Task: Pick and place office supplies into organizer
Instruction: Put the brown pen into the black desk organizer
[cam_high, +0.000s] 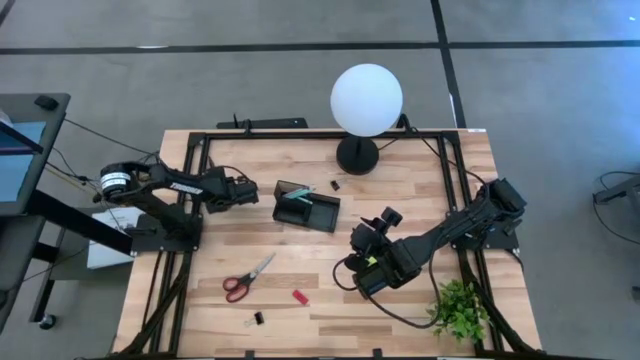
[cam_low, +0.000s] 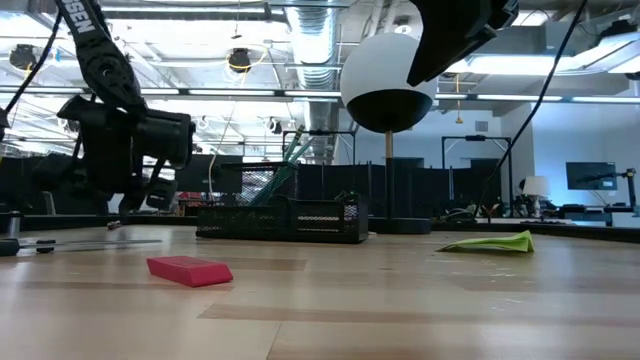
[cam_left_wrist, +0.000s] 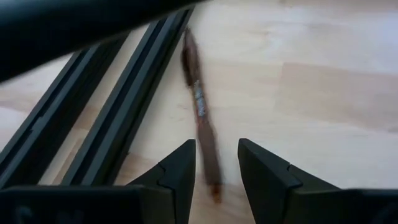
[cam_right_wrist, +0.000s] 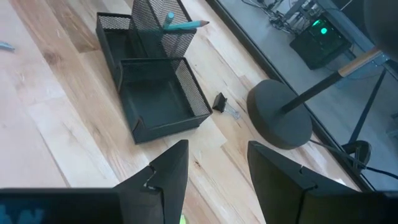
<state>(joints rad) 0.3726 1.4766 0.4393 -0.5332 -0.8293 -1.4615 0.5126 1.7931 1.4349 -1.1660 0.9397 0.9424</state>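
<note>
At far left, the left gripper hovers with fingers apart around a brown pen lying on the table. Scissors, a red piece and a clip lie nearer the front. Mid-table sits the organizer, a teal pen inside. Right of it, the right gripper hangs open, empty.

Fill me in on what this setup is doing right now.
A two-armed robot is sorting office supplies into the black mesh organizer on the wooden table. The left gripper hangs with open jaws over a brown pen beside the table's black frame. The right gripper is also open, empty, facing the organizer, which already holds a teal pen. The scissors, a red piece, two black clips and a lime-green pad lie loose on the table.
</note>
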